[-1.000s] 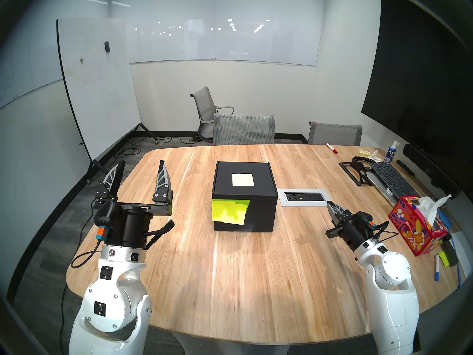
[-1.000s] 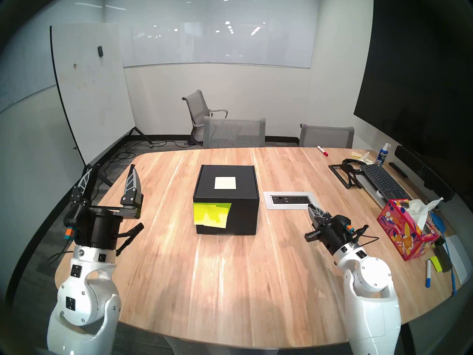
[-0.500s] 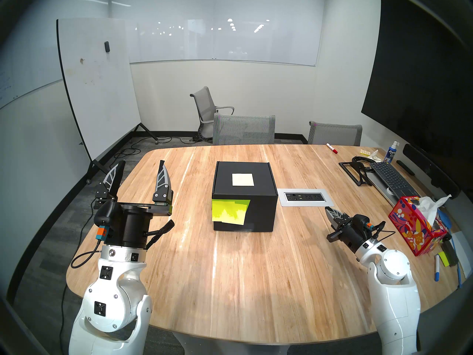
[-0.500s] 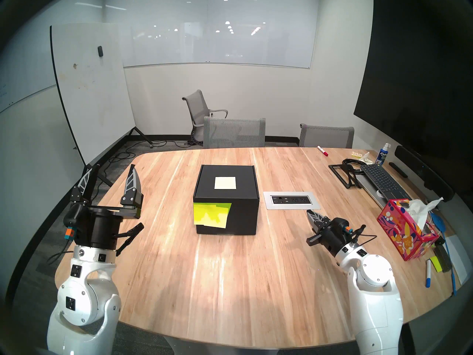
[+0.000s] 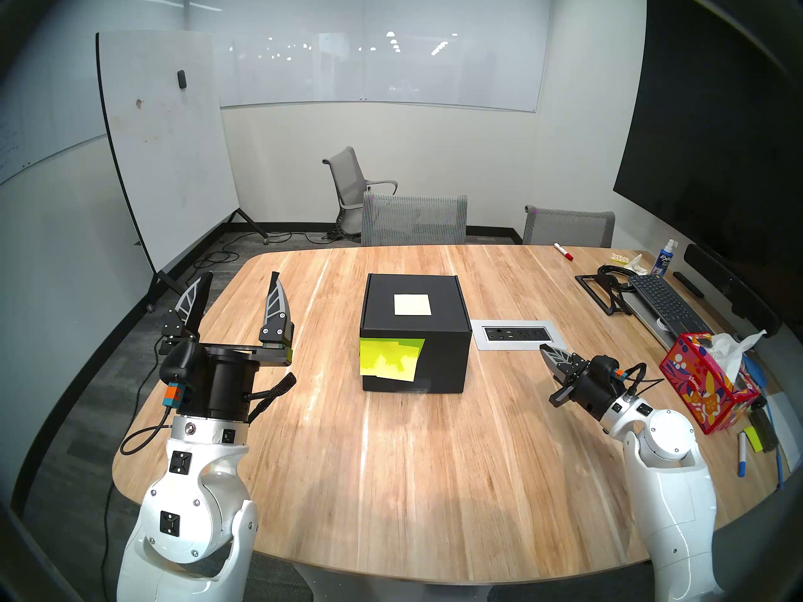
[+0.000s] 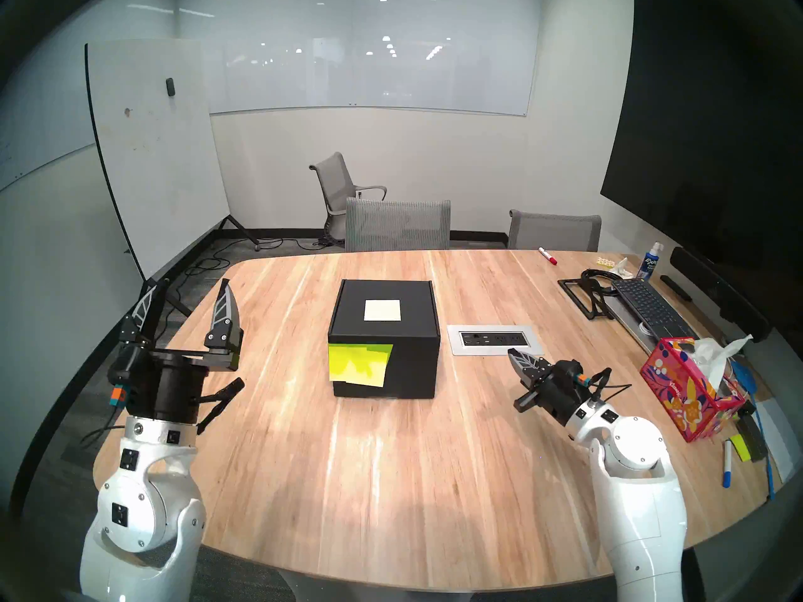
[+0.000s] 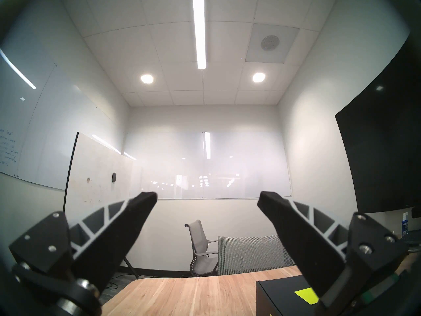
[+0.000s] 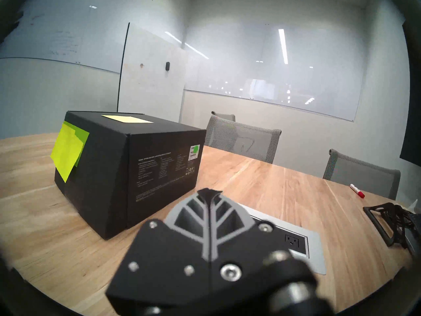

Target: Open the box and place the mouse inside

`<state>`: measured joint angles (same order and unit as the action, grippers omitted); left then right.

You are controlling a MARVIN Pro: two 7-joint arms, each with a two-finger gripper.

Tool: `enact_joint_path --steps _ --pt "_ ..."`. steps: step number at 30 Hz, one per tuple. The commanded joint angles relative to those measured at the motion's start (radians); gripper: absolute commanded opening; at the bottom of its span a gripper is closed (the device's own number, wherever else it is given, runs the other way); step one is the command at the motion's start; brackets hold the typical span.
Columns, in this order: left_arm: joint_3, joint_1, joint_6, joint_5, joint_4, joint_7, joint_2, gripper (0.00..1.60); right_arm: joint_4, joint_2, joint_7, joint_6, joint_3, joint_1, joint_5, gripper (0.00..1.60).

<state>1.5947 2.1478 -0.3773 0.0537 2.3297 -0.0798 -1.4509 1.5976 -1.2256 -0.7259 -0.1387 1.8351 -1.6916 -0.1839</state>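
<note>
The black box (image 5: 415,332) stands shut at the middle of the wooden table (image 5: 391,457), with a pale square note on its lid and neon yellow-green notes on its front. It also shows as the box (image 8: 127,162) in the right wrist view and as a box corner (image 7: 280,295) in the left wrist view. My left gripper (image 5: 241,277) is open and empty, raised to the left of the box and pointing up. Low over the table to the right of the box, my right gripper (image 5: 544,348) is shut and empty, its tip aimed at the box's right side. The mouse is out of view.
A grey power outlet plate (image 5: 517,334) is set in the table between the box and my right gripper. A pink patterned tissue box (image 5: 704,384), pens, a keyboard (image 5: 665,301) and a red marker (image 5: 563,251) lie at the right. Grey chairs (image 5: 413,219) stand behind the table.
My right gripper, still shut, has moved left toward the box and its wrist has turned. The left arm and the box have not moved.
</note>
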Motion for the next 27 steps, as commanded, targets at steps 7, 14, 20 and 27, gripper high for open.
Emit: enact_joint_path --steps 7,14,20,27 --pt "0.000 -0.002 -0.003 0.002 0.017 0.001 0.001 1.60 -0.104 0.031 -0.021 -0.032 -0.042 0.122 0.031 0.00" --pt "0.000 -0.002 -0.003 0.002 0.017 0.001 0.001 1.60 -0.137 0.045 -0.056 -0.054 -0.058 0.145 0.043 0.00" --pt "0.000 -0.002 -0.003 0.002 0.017 0.001 0.001 1.60 -0.162 0.056 -0.081 -0.070 -0.063 0.164 0.041 0.00" --pt "0.000 -0.002 -0.003 0.002 0.017 0.001 0.001 1.60 -0.170 0.057 -0.093 -0.083 -0.058 0.165 0.038 0.00"
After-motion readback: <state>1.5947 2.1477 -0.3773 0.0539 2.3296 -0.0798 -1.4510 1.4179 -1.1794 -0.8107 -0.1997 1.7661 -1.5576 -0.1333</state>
